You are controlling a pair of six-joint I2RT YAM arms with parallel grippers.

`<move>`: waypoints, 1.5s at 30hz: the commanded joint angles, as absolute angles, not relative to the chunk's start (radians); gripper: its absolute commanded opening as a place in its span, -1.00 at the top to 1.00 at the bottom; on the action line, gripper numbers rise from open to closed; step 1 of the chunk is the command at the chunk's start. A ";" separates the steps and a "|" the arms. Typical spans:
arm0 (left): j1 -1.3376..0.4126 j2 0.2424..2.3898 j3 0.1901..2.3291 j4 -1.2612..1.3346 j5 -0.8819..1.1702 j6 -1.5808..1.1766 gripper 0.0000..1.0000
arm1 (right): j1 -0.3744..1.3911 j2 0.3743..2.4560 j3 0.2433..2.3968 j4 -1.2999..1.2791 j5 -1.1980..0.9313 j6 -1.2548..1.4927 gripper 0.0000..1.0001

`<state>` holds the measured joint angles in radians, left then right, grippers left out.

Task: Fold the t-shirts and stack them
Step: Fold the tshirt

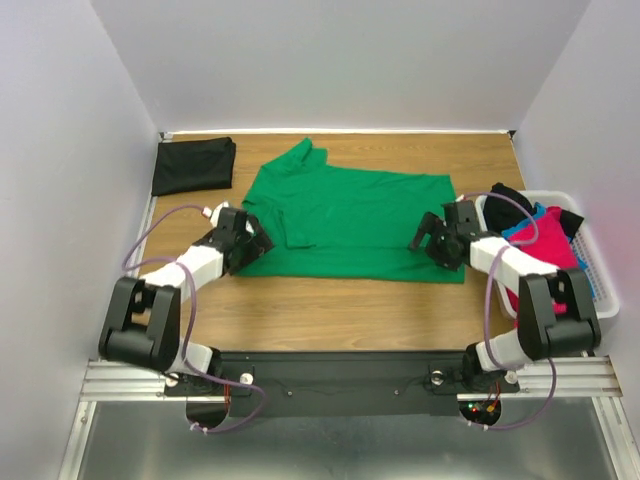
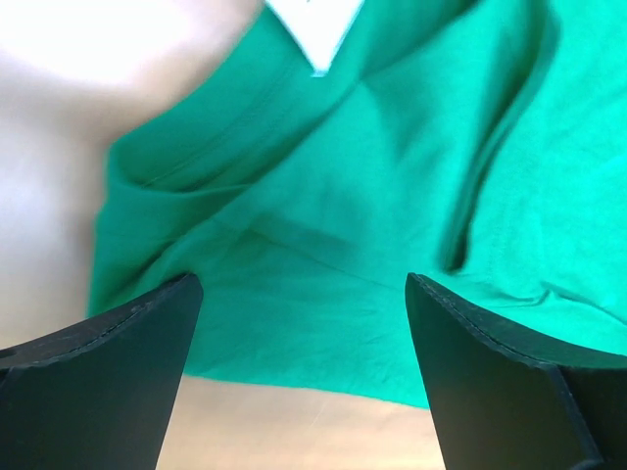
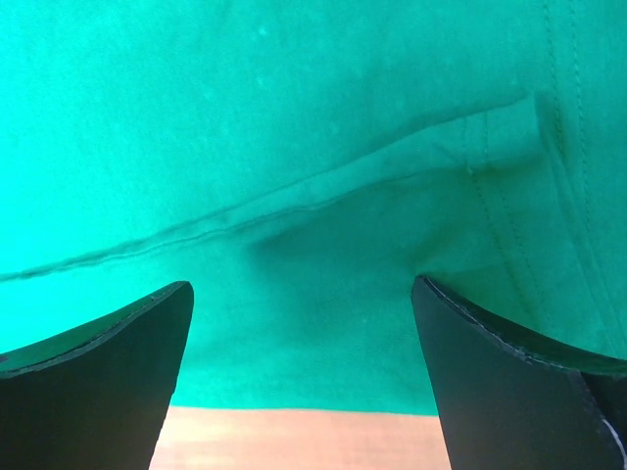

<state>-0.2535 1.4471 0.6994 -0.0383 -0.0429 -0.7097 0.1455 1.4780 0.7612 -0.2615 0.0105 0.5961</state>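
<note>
Nearest to the camera were the two arm bases at the near edge of the table (image 1: 340,310). From them the arms reached to the green t-shirt (image 1: 350,215), which lay spread in the middle of the table, with its collar to the far left and its hem to the right.

The left gripper (image 1: 250,240) stood at the near left edge of the shirt and the right gripper (image 1: 430,238) at the near right corner. In the wrist views both pairs of fingers were wide apart with nothing between them, above the cloth near its near edge. Whether they touched the cloth, I cannot tell.

I judge the cloth to be light, thin and very soft. It will not keep any shape and it wrinkles easily, as the creases beside the white neck label (image 2: 313,29) showed. A good hold seems to be on the near edge or a corner, one gripper at each end, pinching the hem seam.

By count there was one green t-shirt and one black t-shirt (image 1: 193,165), folded at the far left corner. The single white basket (image 1: 600,270) at the right held magenta, blue and black cloth. How many shirts it held, I cannot tell.
</note>
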 commanded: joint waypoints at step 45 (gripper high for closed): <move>-0.564 1.585 0.948 -0.239 -0.060 -0.861 -0.97 | 0.150 1.023 0.630 -0.537 -0.038 0.620 -1.00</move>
<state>-0.5556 1.5600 0.8951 -0.2535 -0.0566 -0.8730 0.1455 1.0405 0.6312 -0.5426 -0.0593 0.6319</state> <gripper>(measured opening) 0.985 0.998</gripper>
